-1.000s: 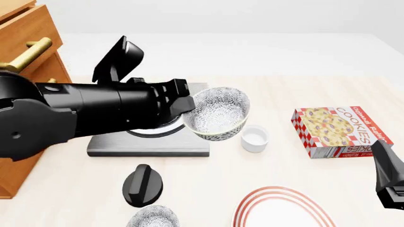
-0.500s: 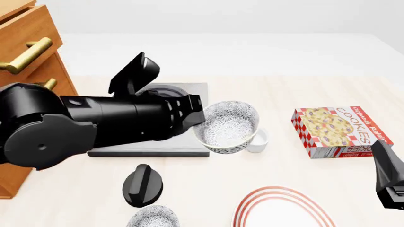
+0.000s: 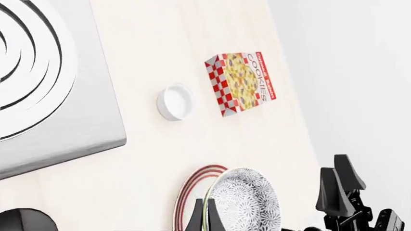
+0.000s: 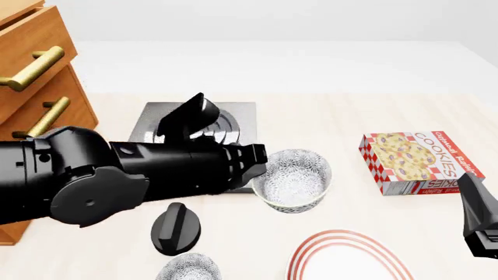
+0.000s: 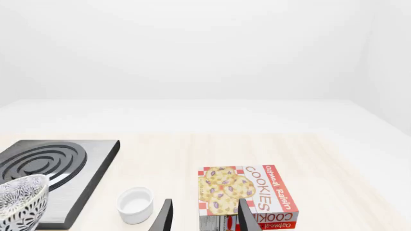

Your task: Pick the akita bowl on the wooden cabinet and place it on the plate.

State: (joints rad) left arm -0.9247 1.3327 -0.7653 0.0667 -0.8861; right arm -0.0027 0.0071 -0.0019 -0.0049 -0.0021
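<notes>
The left gripper has carried the akita bowl down from the wooden cabinet toward the plate, which lies at the bowl's five o'clock. Its fingers pinch the bowl's rim, holding it aloft. The right gripper, jaws parted and empty, hovers near the cookie box.

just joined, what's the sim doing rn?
The left gripper holds the akita bowl by its rim, in the air in front of the stove slab and short of the plate. A second speckled bowl sits at the near edge beside a black knob. The right gripper idles open near the cookie box.
</notes>
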